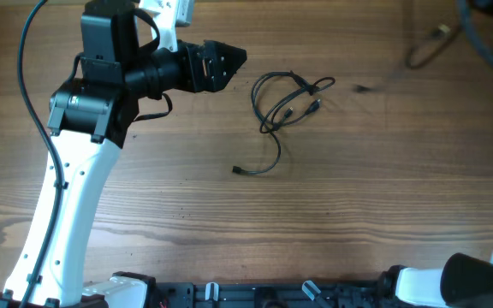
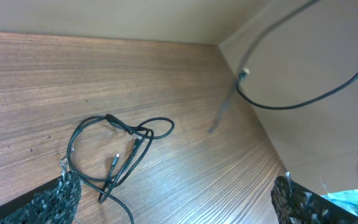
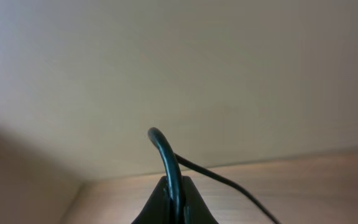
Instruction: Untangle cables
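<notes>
A tangle of thin black cables [image 1: 288, 101] lies in loose loops on the wooden table, with one free end trailing toward the front [image 1: 239, 170]. My left gripper [image 1: 232, 58] is open and empty, just left of the tangle and above the table. In the left wrist view the tangle [image 2: 118, 149] lies by the left finger, between the open jaws [image 2: 179, 196]. My right gripper [image 3: 174, 186] is shut on a separate black cable [image 3: 166, 152]. That cable hangs in the air at the far right [image 1: 430, 47], with a silver-tipped plug [image 2: 244, 73] at its end.
The wooden table [image 1: 358, 188] ends at a beige wall at the back right [image 2: 316, 56]. The white left arm [image 1: 67, 197] crosses the left side. The right arm's base [image 1: 478, 278] sits at the front right corner.
</notes>
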### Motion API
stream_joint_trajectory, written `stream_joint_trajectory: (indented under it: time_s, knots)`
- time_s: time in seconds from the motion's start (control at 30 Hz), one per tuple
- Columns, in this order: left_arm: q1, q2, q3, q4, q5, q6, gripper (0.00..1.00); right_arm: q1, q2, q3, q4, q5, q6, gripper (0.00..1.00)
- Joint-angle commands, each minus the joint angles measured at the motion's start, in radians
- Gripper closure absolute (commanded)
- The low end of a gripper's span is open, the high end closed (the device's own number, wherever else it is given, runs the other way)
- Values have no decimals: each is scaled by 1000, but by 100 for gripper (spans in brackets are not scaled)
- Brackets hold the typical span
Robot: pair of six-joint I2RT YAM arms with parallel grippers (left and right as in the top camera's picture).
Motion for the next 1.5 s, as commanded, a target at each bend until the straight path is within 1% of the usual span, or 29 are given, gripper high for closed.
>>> stream_joint_trajectory:
  time_s: [0.0,0.03,0.07,0.17,0.27,0.37,0.43,0.6,0.77,0.8,0.83,0.9,0.97,1.03,1.07,1.1,1.27,1.37,1.4,1.47]
  knots:
    - [-5,2,21,1,-7,8,0,-98,26,9,-57,198,35,96]
    - [-5,2,21,1,-7,8,0,-115,37,9,-71,255,29,96]
    - [-5,2,21,1,-7,8,0,-149,72,9,-82,397,-15,96]
    - [-5,2,21,1,-7,8,0,-167,127,9,-44,578,-63,96]
    - [-5,2,21,1,-8,8,0,-169,175,9,15,685,-129,96]
    - [-5,3,21,0,-8,8,0,-169,255,9,101,889,-172,96]
    - [-5,4,21,0,-7,8,0,-171,303,9,144,968,-181,96]
    - [-5,10,21,0,-7,8,0,-184,437,9,193,983,-196,96]
    - [-5,12,21,0,-7,8,0,-186,551,8,167,938,-195,96]
    - [-5,13,21,0,-7,8,0,-185,568,8,159,918,-195,94]
    - [-5,14,21,0,-7,8,0,-185,583,8,154,898,-195,83]
    - [-5,17,21,0,-7,8,0,-184,606,8,147,866,-182,55]
    - [-5,21,21,0,-7,8,0,-184,618,8,140,855,-161,34]
    - [-5,25,21,0,-7,8,0,-184,620,8,135,855,-140,17]
    - [-5,29,21,0,-6,8,0,-184,620,9,135,855,-139,6]
    - [-6,32,21,-1,-6,8,0,-184,620,9,135,846,-138,0]
    - [-7,48,21,0,-6,8,0,-184,603,9,106,728,-143,0]
    - [-21,70,21,0,-14,8,0,-183,533,10,30,528,-143,0]
    - [-27,76,21,-4,-23,7,0,-183,513,10,8,489,-139,0]
    - [-46,94,21,-16,-69,8,0,-179,463,10,-25,373,-108,0]
